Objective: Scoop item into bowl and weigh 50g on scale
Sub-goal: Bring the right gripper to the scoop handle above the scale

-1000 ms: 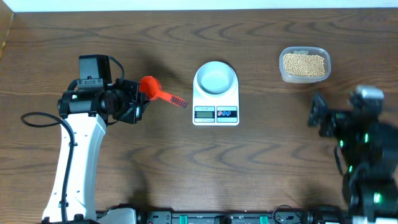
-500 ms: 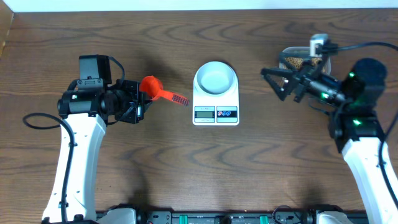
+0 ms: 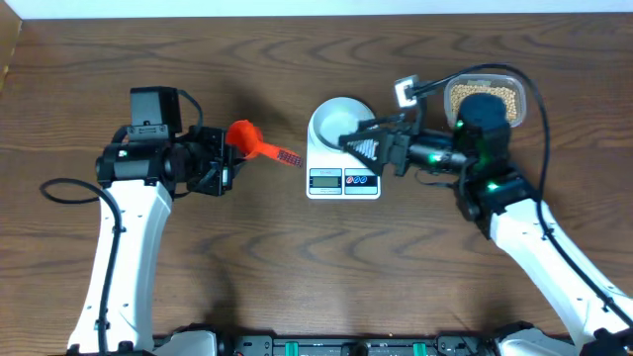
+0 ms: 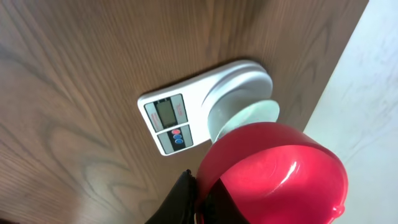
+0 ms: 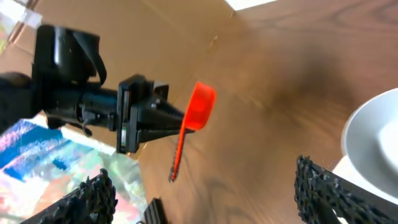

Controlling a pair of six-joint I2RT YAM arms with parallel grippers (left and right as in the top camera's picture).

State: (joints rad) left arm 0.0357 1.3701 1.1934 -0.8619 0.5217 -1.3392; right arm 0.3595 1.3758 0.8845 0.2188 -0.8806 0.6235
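Note:
My left gripper (image 3: 227,156) is shut on the rim of an empty red scoop (image 3: 241,134), held left of the scale with its handle pointing right. In the left wrist view the scoop (image 4: 273,177) fills the lower right, pinched at my left gripper (image 4: 200,190). The white scale (image 3: 343,176) carries the empty pale bowl (image 3: 341,123); both also show in the left wrist view, scale (image 4: 163,115) and bowl (image 4: 244,109). My right gripper (image 3: 362,141) hangs open and empty over the bowl's right side. The right wrist view shows the right gripper (image 5: 205,193), the scoop (image 5: 200,106) and the bowl's rim (image 5: 373,140). Tan beans (image 3: 511,99) lie in a clear tub, half hidden by my right arm.
The clear tub (image 3: 519,91) stands at the back right. A white-faced camera (image 3: 406,91) rides on my right wrist, at the cable's end. The table's far edge (image 3: 316,14) runs along the top, against a pale wall.
My right arm has swung in from the right edge, leftwards across the tub, bringing its open gripper over the bowl. The left arm with the scoop has barely shifted.

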